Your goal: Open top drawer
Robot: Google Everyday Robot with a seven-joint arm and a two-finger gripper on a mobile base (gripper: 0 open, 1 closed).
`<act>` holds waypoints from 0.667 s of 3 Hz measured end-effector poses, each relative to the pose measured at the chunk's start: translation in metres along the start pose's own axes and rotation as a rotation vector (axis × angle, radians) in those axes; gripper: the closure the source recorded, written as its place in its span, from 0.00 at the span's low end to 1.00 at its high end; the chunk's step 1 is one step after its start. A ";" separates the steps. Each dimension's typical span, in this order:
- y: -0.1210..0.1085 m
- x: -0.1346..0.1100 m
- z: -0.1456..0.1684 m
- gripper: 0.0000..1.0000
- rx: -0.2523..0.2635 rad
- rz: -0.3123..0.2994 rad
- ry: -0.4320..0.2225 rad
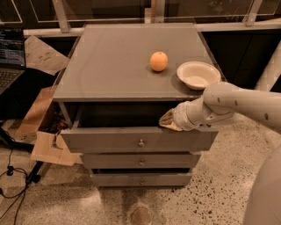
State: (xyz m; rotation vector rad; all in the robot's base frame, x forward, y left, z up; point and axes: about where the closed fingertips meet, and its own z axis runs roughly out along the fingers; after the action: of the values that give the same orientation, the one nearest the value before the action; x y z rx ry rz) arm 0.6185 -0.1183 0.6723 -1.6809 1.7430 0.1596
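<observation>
The top drawer (pixel 109 139) is a wide grey front with a small round metal knob (pixel 141 143) at its centre. It stands pulled out from the grey cabinet, and a dark gap shows behind its upper edge. My gripper (pixel 166 120) comes in from the right on a white arm (pixel 237 103). Its tip rests at the drawer's upper edge, right of the knob. Two narrower grey drawer fronts (pixel 140 161) below are shut.
An orange (pixel 159 61) and a white bowl (pixel 198 74) sit on the cabinet top (pixel 109 66). Cardboard pieces (pixel 48 147) lie on the floor at the left, with black cables (pixel 11 171) and a laptop (pixel 11 55). A railing (pixel 131 13) runs behind.
</observation>
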 end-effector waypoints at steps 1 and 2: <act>0.000 0.005 -0.002 1.00 -0.013 -0.011 0.010; -0.001 0.004 -0.003 1.00 -0.013 -0.011 0.010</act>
State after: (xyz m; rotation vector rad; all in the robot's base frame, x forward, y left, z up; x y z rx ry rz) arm 0.6186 -0.1233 0.6730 -1.7031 1.7432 0.1575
